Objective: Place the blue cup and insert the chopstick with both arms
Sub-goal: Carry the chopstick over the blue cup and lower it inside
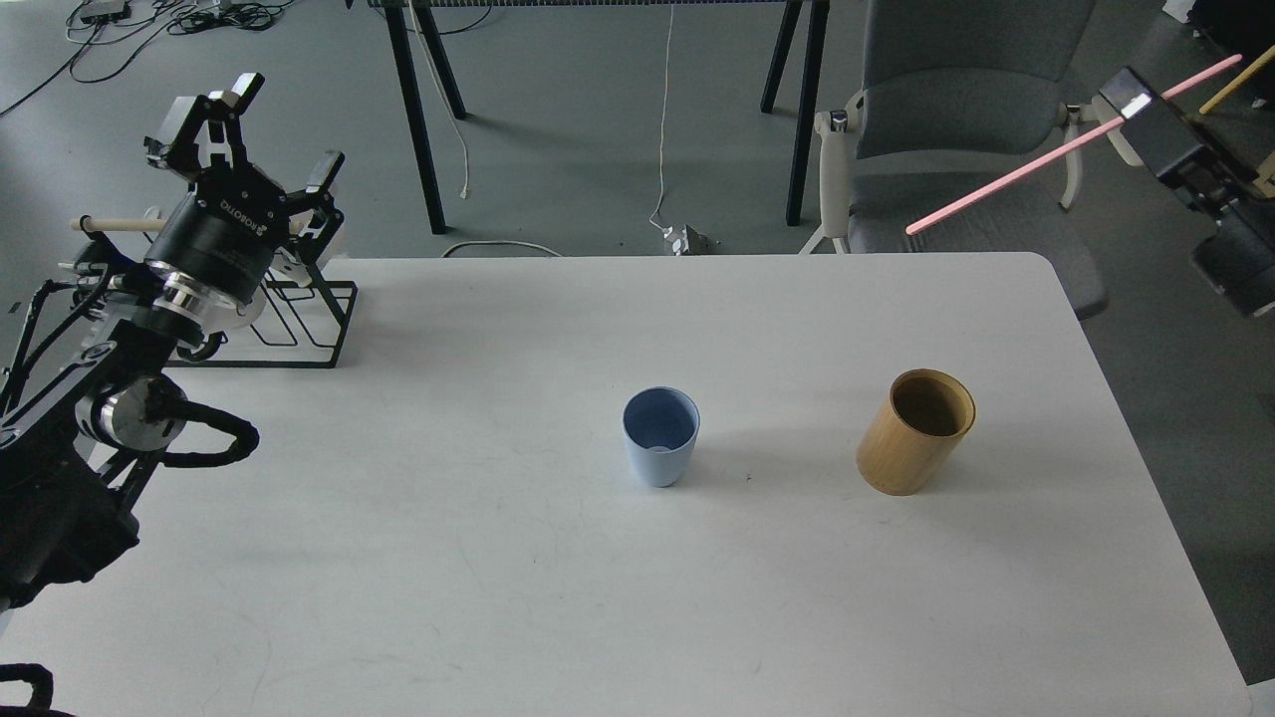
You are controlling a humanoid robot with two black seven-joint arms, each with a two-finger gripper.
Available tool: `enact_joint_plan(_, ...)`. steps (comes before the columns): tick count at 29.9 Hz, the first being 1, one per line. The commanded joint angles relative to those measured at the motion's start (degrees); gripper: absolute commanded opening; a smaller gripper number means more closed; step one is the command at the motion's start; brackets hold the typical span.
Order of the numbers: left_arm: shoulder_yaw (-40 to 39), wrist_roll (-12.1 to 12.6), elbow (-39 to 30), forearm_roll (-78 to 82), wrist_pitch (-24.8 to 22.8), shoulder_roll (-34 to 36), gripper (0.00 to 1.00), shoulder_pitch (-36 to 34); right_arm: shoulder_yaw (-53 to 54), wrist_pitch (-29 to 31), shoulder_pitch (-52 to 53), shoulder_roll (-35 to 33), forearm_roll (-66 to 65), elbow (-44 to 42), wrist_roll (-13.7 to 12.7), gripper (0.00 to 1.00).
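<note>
The pale blue cup (660, 436) stands upright and empty near the middle of the white table (558, 588). My right gripper (1138, 101) is high at the upper right, shut on the pink chopstick (1006, 183). The chopstick slants down to the left, its lower tip in the air above the table's far right corner, clear of the bamboo cylinder (914, 431). My left gripper (281, 134) is open and empty at the far left, raised above the black wire rack (304, 319).
The tan bamboo cylinder stands empty to the right of the blue cup. The rack's pale wooden rod (115, 225) sticks out left behind my left arm. A grey office chair (956, 149) and black table legs (418, 119) stand beyond the table's far edge.
</note>
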Motion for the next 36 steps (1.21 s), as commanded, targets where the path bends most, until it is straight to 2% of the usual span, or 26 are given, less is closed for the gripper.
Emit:
enact_joint_plan(1,0.1,0.0,2.4,0.1,0.0,-1.3,0.97,0.1,-12.4,0.0,12.0,7.4,-0.2,-2.8,0.0,0.0)
enact_joint_plan(7,0.1,0.0,5.1,0.3,0.0,-2.6,0.97,1.0,-34.4,0.0,28.7,20.8,0.1,-9.4,0.0,0.0)
enact_joint_plan(19,0.1,0.0,5.2,0.2,0.0,-2.6,0.97,1.4,-48.2,0.0,35.3,35.6,-1.1,-17.5,0.0,0.0)
enact_joint_plan(36,0.1,0.0,5.2,0.2,0.0,-2.6,0.97,1.4,-52.8,0.0,33.8,38.9,-0.9,-19.5,0.0,0.0)
